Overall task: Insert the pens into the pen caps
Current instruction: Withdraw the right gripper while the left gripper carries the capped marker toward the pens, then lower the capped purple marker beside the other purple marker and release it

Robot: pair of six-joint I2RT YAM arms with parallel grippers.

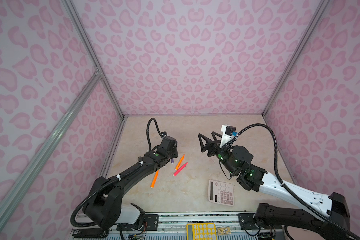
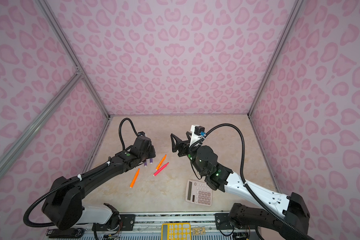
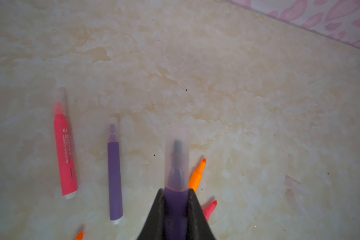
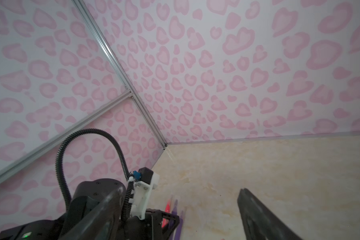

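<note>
purple marker pen (image 3: 176, 204), clear plastic cap (image 3: 176, 158) on tip, sat clamped in left gripper (image 3: 176, 193); right gripper (image 1: 205, 134), frame centre-right, gaped empty.

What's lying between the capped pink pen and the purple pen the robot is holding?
Another capped purple pen, touching neither the pink pen nor the held pen. The left wrist view shows it.

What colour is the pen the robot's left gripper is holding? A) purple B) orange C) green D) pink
A: in the left wrist view, the left gripper is shut on a purple pen, with a clear cap over its tip.
</note>
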